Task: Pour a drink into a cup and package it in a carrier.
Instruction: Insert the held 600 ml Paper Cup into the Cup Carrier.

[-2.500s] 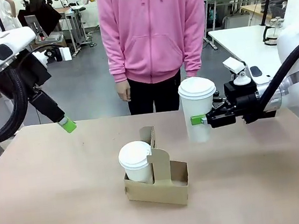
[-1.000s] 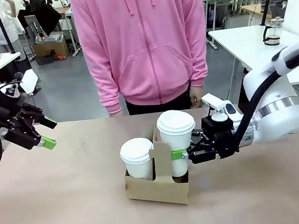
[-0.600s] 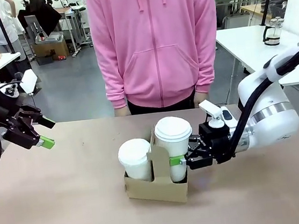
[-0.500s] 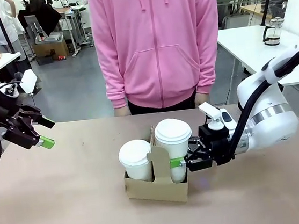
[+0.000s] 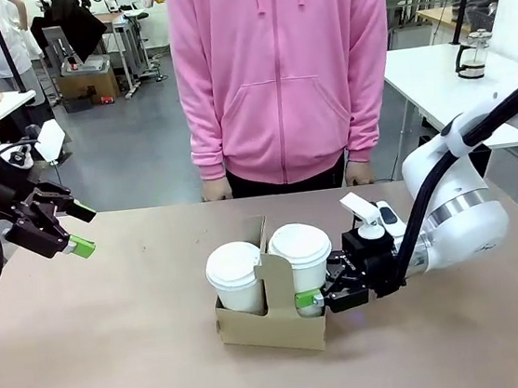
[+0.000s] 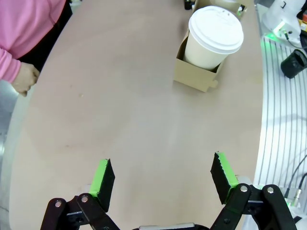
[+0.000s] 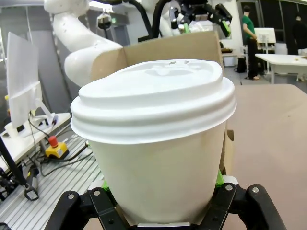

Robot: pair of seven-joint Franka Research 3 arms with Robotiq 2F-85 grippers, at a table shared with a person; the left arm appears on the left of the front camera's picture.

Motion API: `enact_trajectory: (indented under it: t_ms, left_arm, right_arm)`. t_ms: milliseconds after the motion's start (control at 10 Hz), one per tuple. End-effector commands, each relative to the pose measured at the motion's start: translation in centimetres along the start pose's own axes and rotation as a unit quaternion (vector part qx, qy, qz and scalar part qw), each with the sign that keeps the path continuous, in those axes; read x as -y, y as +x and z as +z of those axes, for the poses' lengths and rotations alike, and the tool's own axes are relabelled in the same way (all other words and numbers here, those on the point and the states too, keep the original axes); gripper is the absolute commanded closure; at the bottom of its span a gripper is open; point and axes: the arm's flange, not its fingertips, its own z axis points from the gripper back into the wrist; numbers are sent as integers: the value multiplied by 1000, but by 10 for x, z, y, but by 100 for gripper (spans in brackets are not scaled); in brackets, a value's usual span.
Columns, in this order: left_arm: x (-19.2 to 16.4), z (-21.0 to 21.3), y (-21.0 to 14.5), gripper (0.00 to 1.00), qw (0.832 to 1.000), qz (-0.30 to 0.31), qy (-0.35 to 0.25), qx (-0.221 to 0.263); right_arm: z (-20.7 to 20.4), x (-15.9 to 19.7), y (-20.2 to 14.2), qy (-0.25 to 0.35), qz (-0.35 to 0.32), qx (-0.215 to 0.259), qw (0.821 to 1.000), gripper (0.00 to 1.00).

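Note:
The brown cardboard carrier (image 5: 272, 328) stands mid-table with its handle tab upright. A lidded white cup (image 5: 234, 274) fills its left pocket. My right gripper (image 5: 312, 296) is shut on a second lidded white cup (image 5: 301, 250), which sits low in the right pocket. In the right wrist view that cup (image 7: 160, 139) stands between my fingers, with the carrier tab (image 7: 168, 50) behind it. My left gripper (image 5: 69, 232) hovers open above the table's left side, apart from everything; its wrist view shows the green pads (image 6: 103, 177) wide apart and the carrier (image 6: 194, 76) farther off. The drink is hidden under the lids.
A person in a pink hoodie (image 5: 282, 70) stands at the far edge, hands hanging at the table's rim (image 5: 216, 189). A glass jug (image 5: 471, 56) sits on a white table at the back right. Bare tabletop (image 5: 117, 341) lies left of and in front of the carrier.
My right gripper has lowered the cup down into the carrier's right pocket. The left arm has moved down and sideways, then held still. The person shifted slightly to the right.

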Motion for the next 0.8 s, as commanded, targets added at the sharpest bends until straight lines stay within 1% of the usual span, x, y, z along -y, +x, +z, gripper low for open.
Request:
enact_trajectory:
  t_ms: [0, 200, 300, 500, 700]
  left_arm:
    - [-1, 0, 1, 0, 1000, -5, -2, 13]
    - [-1, 0, 1, 0, 1000, -5, -2, 13]
    - [-1, 0, 1, 0, 1000, -5, -2, 13]
    - [-1, 0, 1, 0, 1000, -5, -2, 13]
    - [-1, 0, 1, 0, 1000, -5, -2, 13]
  right_arm:
    - [3, 9, -7, 7, 23, -15, 1000, 20]
    - [5, 10, -10, 9, 26, -19, 999, 20]
    - [7, 10, -10, 7, 30, -23, 999, 0]
    - [11, 4, -2, 5, 34, -30, 999, 0]
    - [26, -7, 15, -11, 40, -38, 998, 0]
